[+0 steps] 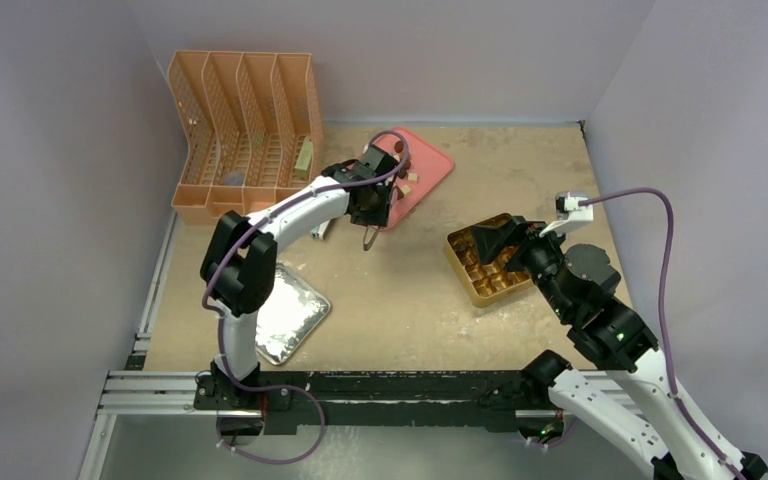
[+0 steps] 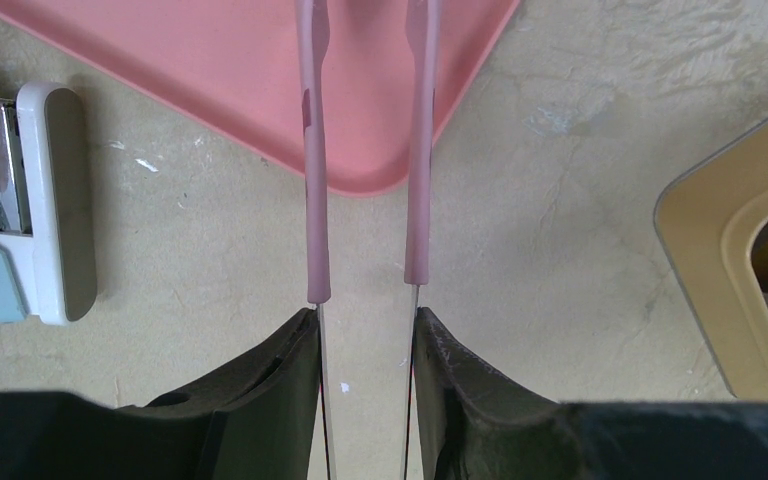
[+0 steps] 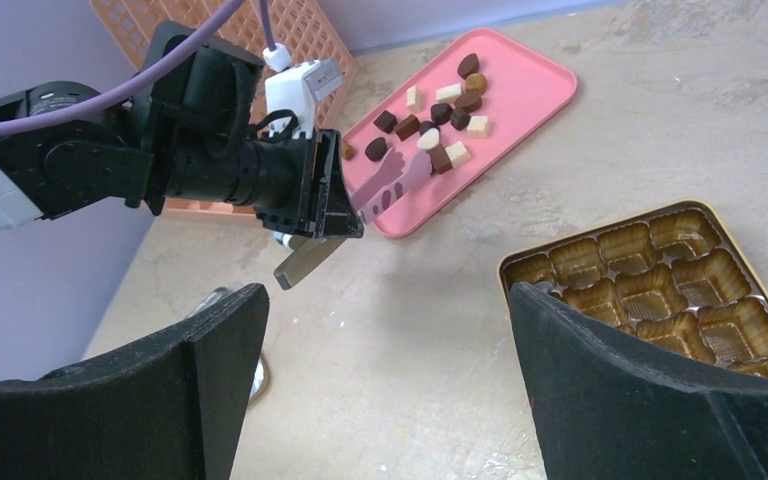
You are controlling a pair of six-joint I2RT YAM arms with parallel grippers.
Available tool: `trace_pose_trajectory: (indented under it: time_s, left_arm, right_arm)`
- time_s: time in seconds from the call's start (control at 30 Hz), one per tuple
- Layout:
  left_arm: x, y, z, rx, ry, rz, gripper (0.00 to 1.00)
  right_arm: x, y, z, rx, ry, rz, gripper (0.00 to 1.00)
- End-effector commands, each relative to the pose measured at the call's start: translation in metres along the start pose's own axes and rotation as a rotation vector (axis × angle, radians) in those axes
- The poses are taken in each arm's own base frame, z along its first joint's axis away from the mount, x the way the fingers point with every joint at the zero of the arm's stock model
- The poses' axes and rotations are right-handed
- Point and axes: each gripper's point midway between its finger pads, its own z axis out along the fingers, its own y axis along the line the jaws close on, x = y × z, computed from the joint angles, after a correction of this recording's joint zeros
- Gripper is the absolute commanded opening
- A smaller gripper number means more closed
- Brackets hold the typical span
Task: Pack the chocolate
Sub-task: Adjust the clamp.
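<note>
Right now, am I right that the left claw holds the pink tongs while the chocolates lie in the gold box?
Not quite: the chocolates lie on the pink tray, and the gold box's visible cavities are empty, as the right wrist view shows. The left claw does hold the pink tongs.

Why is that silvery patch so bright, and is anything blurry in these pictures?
Top view: the crinkled foil bounces light back as white glare. Left wrist view: the near fingers are dark and soft-edged, the table sharp. Right wrist view: the chocolate looks crisp; the black fingers show little detail.
</note>
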Motion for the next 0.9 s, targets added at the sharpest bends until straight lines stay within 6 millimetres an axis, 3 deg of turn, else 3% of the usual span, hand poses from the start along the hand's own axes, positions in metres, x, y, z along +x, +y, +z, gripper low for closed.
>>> trace_pose_trajectory:
  time_s: [0.0,0.4,0.87]
  left_arm:
    - [-0.025,-0.003,0.001,0.037,-0.055,-0.004,0.36]
    - [-0.024,-0.001,0.021,0.055,-0.032,-0.013,0.37]
    - [-0.032,0.008,0.028,0.036,-0.038,-0.014,0.37]
  right_arm:
    - [-0.015,0.005,0.0,-0.011,-0.043,-0.01,0.92]
    - [-0.013,0.002,0.001,-0.004,-0.046,-0.016,0.92]
    - [-0.011,0.002,0.004,0.0,-0.04,-0.013,0.92]
